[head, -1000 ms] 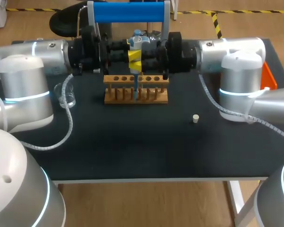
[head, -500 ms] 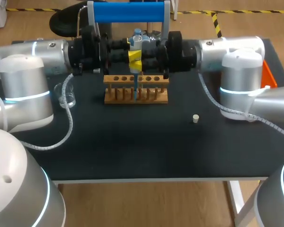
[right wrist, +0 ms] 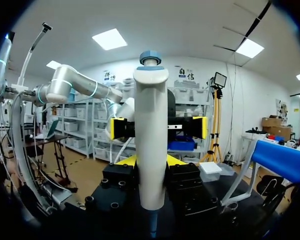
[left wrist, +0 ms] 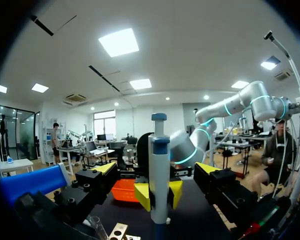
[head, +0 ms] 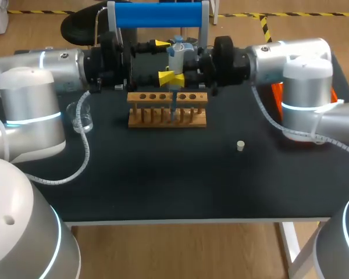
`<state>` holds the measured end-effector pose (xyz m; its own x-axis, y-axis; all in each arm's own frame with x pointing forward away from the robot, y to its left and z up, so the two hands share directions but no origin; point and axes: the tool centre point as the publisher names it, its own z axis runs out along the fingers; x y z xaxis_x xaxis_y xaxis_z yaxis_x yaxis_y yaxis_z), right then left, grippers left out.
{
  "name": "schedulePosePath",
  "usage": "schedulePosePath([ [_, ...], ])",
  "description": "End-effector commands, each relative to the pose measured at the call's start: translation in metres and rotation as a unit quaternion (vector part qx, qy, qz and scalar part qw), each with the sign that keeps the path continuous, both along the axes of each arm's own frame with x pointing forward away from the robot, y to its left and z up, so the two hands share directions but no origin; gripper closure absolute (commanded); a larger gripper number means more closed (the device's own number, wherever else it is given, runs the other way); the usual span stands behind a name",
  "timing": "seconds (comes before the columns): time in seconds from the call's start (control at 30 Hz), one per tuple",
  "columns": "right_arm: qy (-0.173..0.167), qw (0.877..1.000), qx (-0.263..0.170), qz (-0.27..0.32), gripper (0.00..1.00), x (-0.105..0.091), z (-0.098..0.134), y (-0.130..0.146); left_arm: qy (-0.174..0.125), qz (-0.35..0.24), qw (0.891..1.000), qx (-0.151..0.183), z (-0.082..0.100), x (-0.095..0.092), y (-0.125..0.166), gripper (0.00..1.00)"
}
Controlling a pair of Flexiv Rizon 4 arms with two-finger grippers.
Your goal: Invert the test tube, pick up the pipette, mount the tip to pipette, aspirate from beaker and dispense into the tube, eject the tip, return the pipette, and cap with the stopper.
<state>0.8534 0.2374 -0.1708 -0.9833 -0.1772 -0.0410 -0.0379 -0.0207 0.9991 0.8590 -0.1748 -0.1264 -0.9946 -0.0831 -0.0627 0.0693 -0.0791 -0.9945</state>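
The right end effector (right wrist: 151, 161) is pinching the pipette (right wrist: 151, 125) low on its body, one yellow tip on each side, and holds it upright. Facing it, the left end effector (left wrist: 156, 169) is spread wide, its tips well clear of the pipette on both sides and gripping nothing. A thin blue tip (head: 173, 108) is on the pipette's lower end and points down into the wooden rack (head: 167, 118), which sits mid-desk near the far edge. I cannot make out the test tube there.

Pick-up and tip mounting look done. With the tip at the rack, this is probably the dispensing stage, though no liquid is visible. The beaker (head: 82, 117) stands towards the left edge of the desk (head: 163, 186). The stopper (head: 240, 145) lies loose right of centre, so ejecting the tip, returning the pipette and capping remain.
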Motion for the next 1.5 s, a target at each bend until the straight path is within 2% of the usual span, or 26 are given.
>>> schedulePosePath([
  [0.03, 0.001, 1.000, -0.002, 0.012, 1.00, 0.003, 0.001, -0.022, -0.001, -0.001, 1.000, -0.001, -0.001, 0.001, 0.000, 0.00],
  [0.3, -0.010, 1.000, -0.008, 0.024, 1.00, 0.012, 0.004, -0.058, -0.001, -0.001, 1.000, -0.001, -0.001, 0.001, 0.000, 0.00],
  [0.47, -0.021, 1.000, -0.008, 0.011, 1.00, 0.021, 0.010, -0.089, -0.001, -0.001, 1.000, -0.001, -0.001, 0.001, 0.000, 0.00],
  [1.33, -0.021, 1.000, -0.008, 0.011, 1.00, 0.021, 0.010, -0.089, -0.001, -0.001, 1.000, -0.001, -0.001, 0.001, 0.000, 0.00],
  [1.5, -0.022, 1.000, -0.009, 0.002, 1.00, 0.031, 0.015, -0.120, -0.001, -0.001, 1.000, -0.001, -0.001, 0.001, 0.000, 0.00],
])
